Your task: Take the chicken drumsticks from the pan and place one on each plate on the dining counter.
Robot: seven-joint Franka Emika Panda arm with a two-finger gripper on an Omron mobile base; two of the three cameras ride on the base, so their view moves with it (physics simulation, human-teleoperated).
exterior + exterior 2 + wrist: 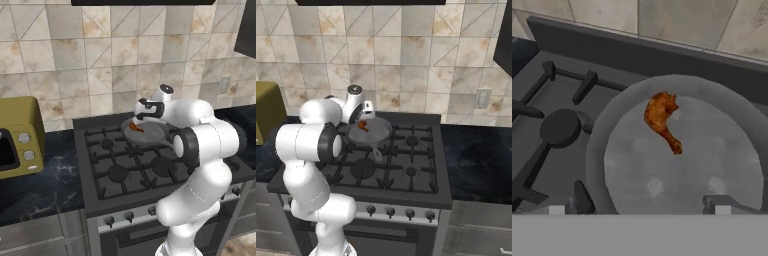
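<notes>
A grey pan (687, 175) sits on the stove's back burner, also seen as the pan (155, 132) and the pan (380, 133). One orange-brown chicken drumstick (661, 120) lies in its far left part, thick end toward the wall; it is the drumstick (136, 128) and the drumstick (362, 126). My gripper (648, 202) hovers open above the pan's near side, a little short of the meat, nothing between its fingertips (582, 196). From the base, the gripper (139, 119) and gripper (363, 119) hang just over the drumstick. The plates and the dining counter are out of view.
The black gas stove (117, 172) has raised grates and knobs along its front. An olive-yellow microwave (17, 137) stands on the dark counter at the left. The pan's handle (377, 152) points toward the stove's front. A tiled wall rises close behind.
</notes>
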